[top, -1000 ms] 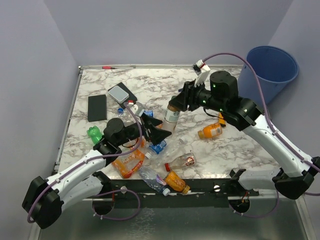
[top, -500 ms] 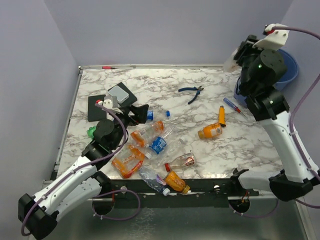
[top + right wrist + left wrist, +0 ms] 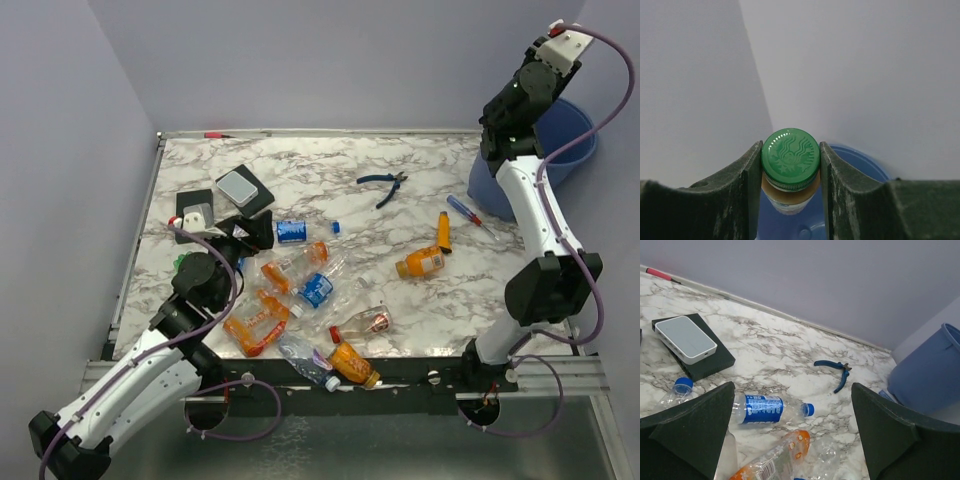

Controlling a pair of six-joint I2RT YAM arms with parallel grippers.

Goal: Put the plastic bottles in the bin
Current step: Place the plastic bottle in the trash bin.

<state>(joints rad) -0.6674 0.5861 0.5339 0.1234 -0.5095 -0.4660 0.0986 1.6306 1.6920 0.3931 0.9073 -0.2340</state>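
Plastic bottles [image 3: 300,300] lie scattered on a marble-patterned tabletop [image 3: 420,160], most in a loose heap toward the near edge, left of centre. One orange bottle [image 3: 420,263] lies apart toward the right edge, and a green one [image 3: 186,262] sits by the left edge.

One bottle with a green cap [image 3: 790,156] is off the tabletop. The right gripper [image 3: 790,165] pinches it at the cap and neck, a finger pressed against each side. It hangs upright above the open mouth of the round blue bin [image 3: 575,125], which stands just beyond the far right corner.

The left gripper [image 3: 792,390] hovers well above the left part of the tabletop, fingers spread wide and holding nothing. A blue-labelled bottle [image 3: 765,409] lies on its side just ahead, between the fingers' line of sight. An orange-tinted bottle [image 3: 772,462] lies nearer the camera. A black slab carrying a white device [image 3: 687,340] rests toward the far left, and blue-handled pliers [image 3: 837,371] lie farther off.

These bottles look empty or nearly so. They are likely light, thin-walled, smooth, easy to dent and prone to rolling. A hold across the middle of the body, or at the stiffer neck under the cap, seems safest.
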